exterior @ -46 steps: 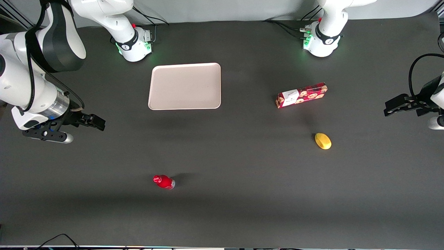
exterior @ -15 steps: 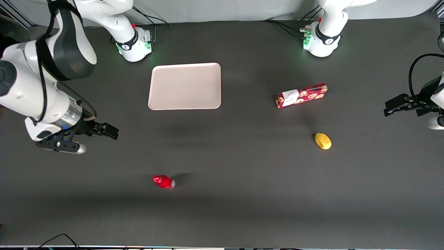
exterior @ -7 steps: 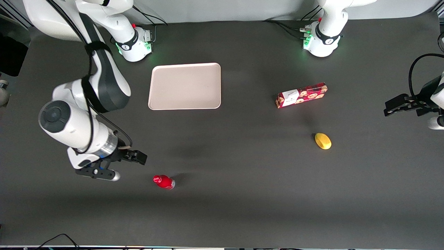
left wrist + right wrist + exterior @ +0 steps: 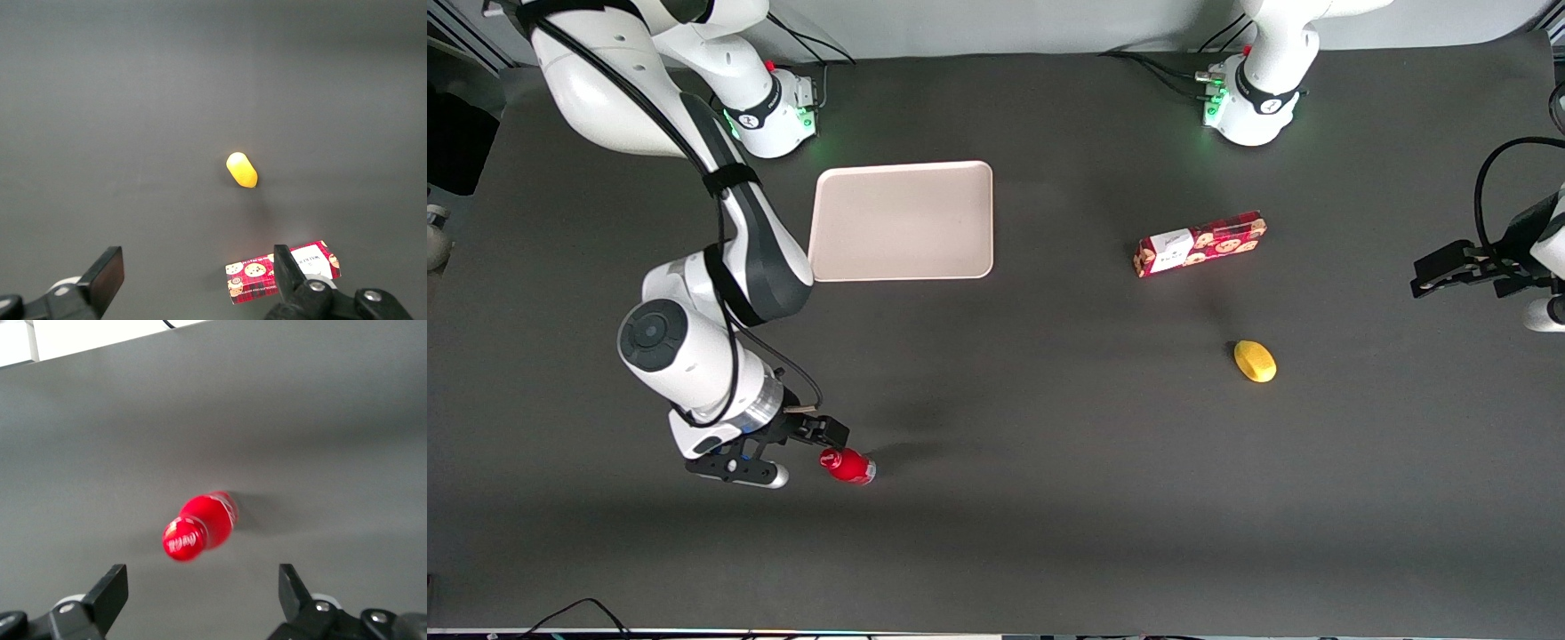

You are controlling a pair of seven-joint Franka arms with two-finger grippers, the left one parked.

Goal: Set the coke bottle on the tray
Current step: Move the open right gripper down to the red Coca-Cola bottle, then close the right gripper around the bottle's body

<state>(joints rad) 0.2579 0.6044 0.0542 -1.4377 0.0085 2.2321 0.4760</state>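
Front view: gripper has swung down from beside the pale beige-pink rectangular tray to just beside the small glossy red coke bottle, standing nearer the camera than the tray; gripper still well above the bottle.

Right wrist view: fingers spread wide, empty; bottle cap faces lens, lettering visible.

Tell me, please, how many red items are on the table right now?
2. The coke bottle stands close to the front camera, beside the open gripper; the cookie box lies toward the parked arm's end, farther from the camera than the lemon.
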